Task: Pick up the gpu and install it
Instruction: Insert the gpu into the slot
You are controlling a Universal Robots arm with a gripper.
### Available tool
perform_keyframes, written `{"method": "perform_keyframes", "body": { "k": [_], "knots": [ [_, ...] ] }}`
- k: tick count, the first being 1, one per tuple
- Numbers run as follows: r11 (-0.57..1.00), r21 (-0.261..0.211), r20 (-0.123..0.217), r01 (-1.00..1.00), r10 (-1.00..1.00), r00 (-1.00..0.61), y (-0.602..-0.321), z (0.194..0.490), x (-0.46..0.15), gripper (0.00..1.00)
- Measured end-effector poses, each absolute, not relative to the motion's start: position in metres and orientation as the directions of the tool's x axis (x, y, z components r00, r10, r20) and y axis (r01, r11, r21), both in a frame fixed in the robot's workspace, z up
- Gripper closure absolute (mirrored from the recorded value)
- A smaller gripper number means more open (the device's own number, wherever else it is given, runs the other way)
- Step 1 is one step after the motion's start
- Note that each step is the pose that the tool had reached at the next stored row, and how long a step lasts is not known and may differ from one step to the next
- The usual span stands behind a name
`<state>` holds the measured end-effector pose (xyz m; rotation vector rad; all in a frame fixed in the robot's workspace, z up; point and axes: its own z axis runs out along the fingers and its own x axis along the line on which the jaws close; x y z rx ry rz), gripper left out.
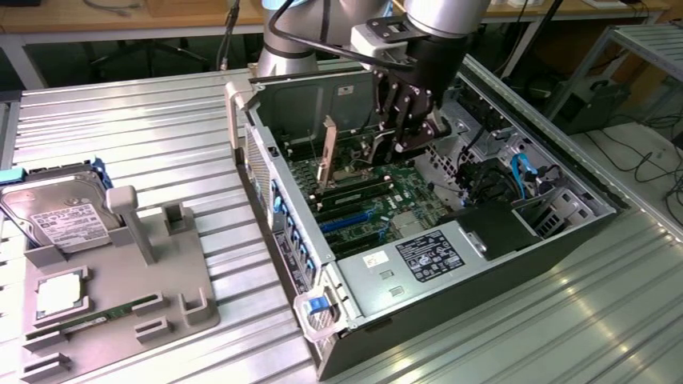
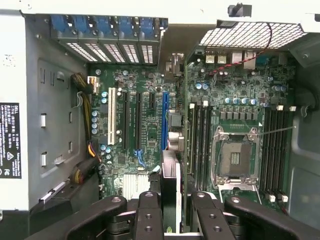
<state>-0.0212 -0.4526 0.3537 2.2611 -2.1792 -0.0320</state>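
From the exterior view, the pincer [image 1: 409, 132] hangs inside the open computer case [image 1: 597, 210], closed edge-on around the gpu [image 1: 369, 148], a thin card held upright just below the fingers and close above the motherboard [image 1: 363, 210]; the card's pale bracket [image 1: 329, 144] stands up at the end toward the exterior view's left. Well away from the pincer, on the grey holder tray [image 1: 160, 312], the hard drive [image 1: 59, 216] and a memory stick [image 1: 96, 318] sit untouched. The wrist view looks straight down past the black fingers [image 2: 148, 212], which are drawn in to a narrow gap with the card [image 2: 170, 200] pinched between them, its edge running forward toward the blue slot [image 2: 164, 120] ahead. The risk I judge from here is a slight skew: if the card's edge lands beside the blue slot or against the neighbouring black slot [image 2: 137, 120], pressing down could bend it or mark the board, and the bracket could catch the rear opening. The exterior view gives the card's height above the board; the wrist view gives its line-up with the slot and the empty processor socket [image 2: 235, 157] off to one side.
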Motion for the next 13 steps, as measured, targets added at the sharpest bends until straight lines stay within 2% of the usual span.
{"method": "perform_keyframes", "body": {
  "k": [13],
  "knots": [
    [0.001,0.015,-0.014,-1.0,-1.0,-0.001,-0.4519,0.3472,-0.0211,0.73]
  ]
}}
